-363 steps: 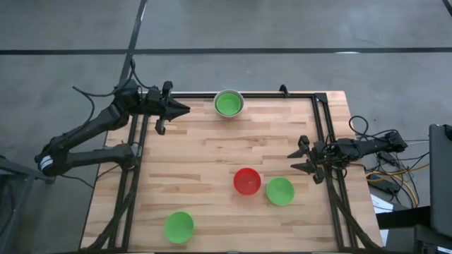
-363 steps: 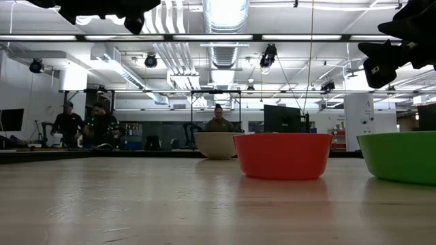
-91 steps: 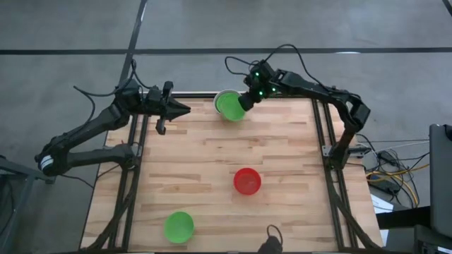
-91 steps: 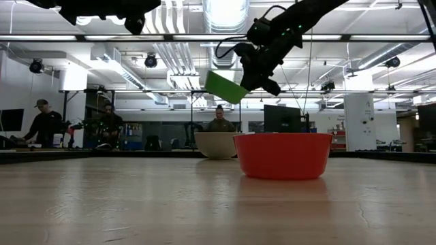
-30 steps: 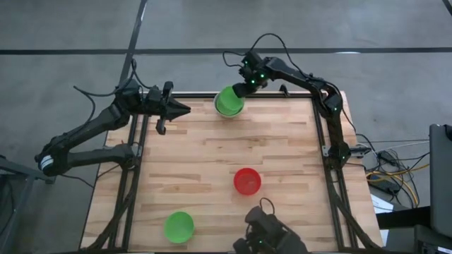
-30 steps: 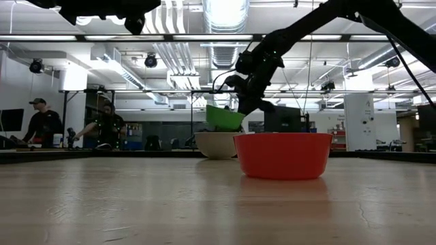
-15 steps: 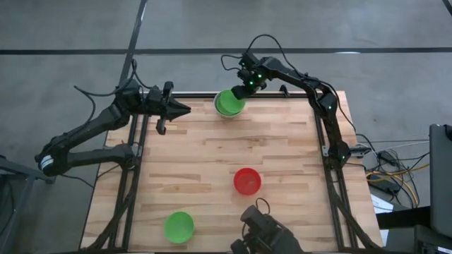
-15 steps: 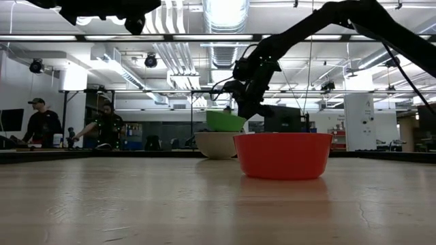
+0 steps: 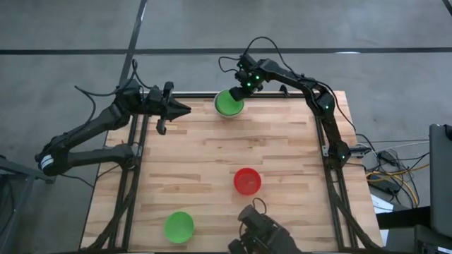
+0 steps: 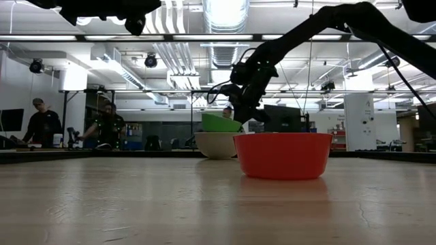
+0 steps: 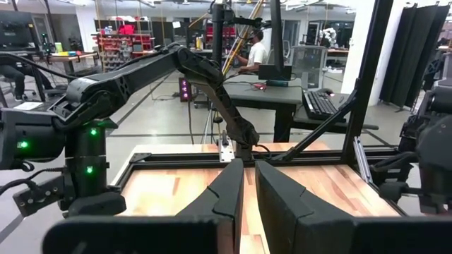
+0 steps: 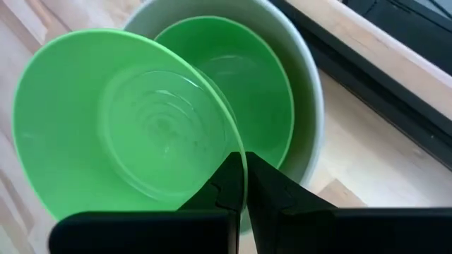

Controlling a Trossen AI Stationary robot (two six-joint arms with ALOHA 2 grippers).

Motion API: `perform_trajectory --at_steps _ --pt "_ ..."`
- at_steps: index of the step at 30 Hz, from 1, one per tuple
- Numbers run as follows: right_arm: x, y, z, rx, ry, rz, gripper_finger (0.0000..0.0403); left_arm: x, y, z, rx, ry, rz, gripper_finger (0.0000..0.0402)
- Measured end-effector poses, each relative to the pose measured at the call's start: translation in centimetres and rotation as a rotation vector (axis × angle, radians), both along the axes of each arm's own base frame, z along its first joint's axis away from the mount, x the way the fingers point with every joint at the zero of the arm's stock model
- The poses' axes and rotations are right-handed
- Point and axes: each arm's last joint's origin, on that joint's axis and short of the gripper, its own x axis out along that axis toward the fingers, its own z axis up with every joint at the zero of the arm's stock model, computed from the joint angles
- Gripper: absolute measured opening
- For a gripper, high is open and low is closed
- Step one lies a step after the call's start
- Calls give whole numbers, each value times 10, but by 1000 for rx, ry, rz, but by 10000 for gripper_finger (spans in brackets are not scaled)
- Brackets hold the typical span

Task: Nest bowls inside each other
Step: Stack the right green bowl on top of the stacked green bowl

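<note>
A white bowl (image 9: 220, 97) stands at the table's far edge with a green bowl (image 12: 254, 85) nested in it. My right gripper (image 9: 242, 90) is shut on a second green bowl (image 9: 227, 106), which hangs tilted over them, its bottom down behind the white bowl's rim (image 10: 216, 136) in the low view. Whether it touches the nested bowl does not show. A red bowl (image 9: 247, 180) sits right of the table's middle, and a third green bowl (image 9: 179, 227) near the front left. My left gripper (image 9: 186, 109) waits level at the far left, barely open, with nothing between its fingers. My right gripper pinches the green bowl's rim (image 12: 239, 156), one finger inside the bowl and one outside. The fingers (image 10: 240, 112) slant down from the table's far right side. The bowl (image 10: 221, 122) hangs tilted, its held side lowest, its low part inside the white bowl's mouth.
Bare wood (image 9: 282, 141) lies between the far bowls and the red bowl. A black frame (image 9: 321, 134) runs along the table's sides. A dark piece of gear (image 9: 260, 236) shows at the near edge. People stand far off in the room (image 10: 41, 122).
My right gripper has gone down toward the white bowl, still shut on the green bowl. The bowl has sunk from clear above the white bowl until its bottom dips behind that bowl's rim, and it is tilted less than before.
</note>
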Motion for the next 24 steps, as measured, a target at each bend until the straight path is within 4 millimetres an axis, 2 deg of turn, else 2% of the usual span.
perform_trajectory --at_steps 24 --pt "-2 0 0 -16 33 -13 10 0 0 0 1 -1 0 44"
